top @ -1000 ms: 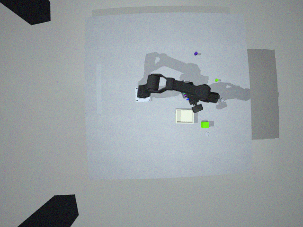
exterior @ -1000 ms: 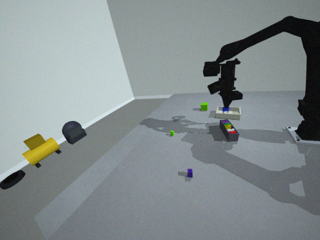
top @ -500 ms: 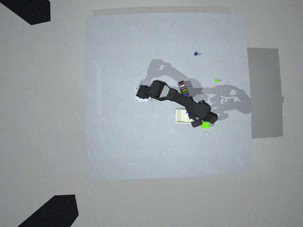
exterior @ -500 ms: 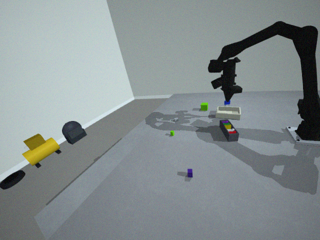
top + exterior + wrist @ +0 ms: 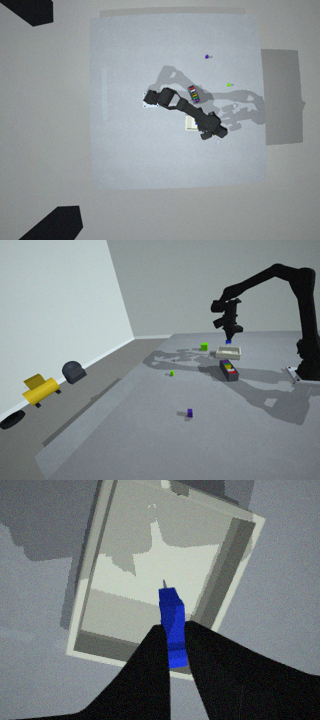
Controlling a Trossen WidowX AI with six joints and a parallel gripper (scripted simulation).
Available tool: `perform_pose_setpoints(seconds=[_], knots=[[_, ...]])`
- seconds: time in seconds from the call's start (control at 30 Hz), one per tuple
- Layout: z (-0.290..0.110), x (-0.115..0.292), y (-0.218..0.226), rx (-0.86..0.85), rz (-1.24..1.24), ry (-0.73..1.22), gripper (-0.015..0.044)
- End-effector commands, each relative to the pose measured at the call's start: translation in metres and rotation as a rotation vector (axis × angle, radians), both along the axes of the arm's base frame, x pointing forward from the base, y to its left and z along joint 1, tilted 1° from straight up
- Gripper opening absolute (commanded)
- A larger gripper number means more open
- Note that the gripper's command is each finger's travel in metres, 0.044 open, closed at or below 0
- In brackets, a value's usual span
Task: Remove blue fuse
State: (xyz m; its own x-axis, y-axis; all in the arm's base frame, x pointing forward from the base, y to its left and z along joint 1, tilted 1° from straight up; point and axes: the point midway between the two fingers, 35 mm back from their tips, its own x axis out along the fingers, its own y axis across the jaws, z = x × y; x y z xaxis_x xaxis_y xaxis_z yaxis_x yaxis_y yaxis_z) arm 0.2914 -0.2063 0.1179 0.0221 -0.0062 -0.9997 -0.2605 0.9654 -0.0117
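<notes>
The blue fuse (image 5: 196, 124) (image 5: 228, 341) (image 5: 172, 620) is held between the fingertips of my gripper (image 5: 228, 339) (image 5: 173, 632), which is shut on it. The fuse hangs above the cream tray (image 5: 186, 123) (image 5: 228, 356) (image 5: 75, 615), with air between it and the tray in the exterior view. In the wrist view the tray's inside lies behind the fuse. The dark fuse block (image 5: 189, 96) (image 5: 230, 377) stands beside the tray, apart from the gripper, holding red, white, yellow, green and purple fuses. The arm hides part of the tray in the top view.
A larger green cube (image 5: 204, 346) stands near the tray, mostly hidden under the arm in the top view. A small green block (image 5: 228, 84) (image 5: 172, 373) and a small purple block (image 5: 206, 56) (image 5: 189, 413) stand farther off. Small pale pieces (image 5: 234, 105) (image 5: 218, 141) lie beyond the tray.
</notes>
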Motion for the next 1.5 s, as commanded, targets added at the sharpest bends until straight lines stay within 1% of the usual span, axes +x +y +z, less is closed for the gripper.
perform_pose_setpoints(seconds=[0.0, 0.5, 0.67, 1.07, 1.1, 1.23, 1.47], knots=[[-0.009, -0.001, 0.0, 0.003, 0.005, 0.007, 0.0], [-0.033, -0.001, 0.0, 0.003, 0.005, 0.007, 0.0], [-0.035, -0.001, 0.0, 0.003, 0.005, 0.007, 0.0], [-0.032, 0.0, 0.0, 0.003, 0.0, 0.004, 0.0315], [-0.03, 0.0, 0.0, 0.003, 0.0, 0.004, 0.033], [0.003, -0.002, 0.0, 0.003, 0.005, 0.007, 0.033], [0.005, -0.002, 0.0, 0.003, 0.005, 0.007, 0.033]])
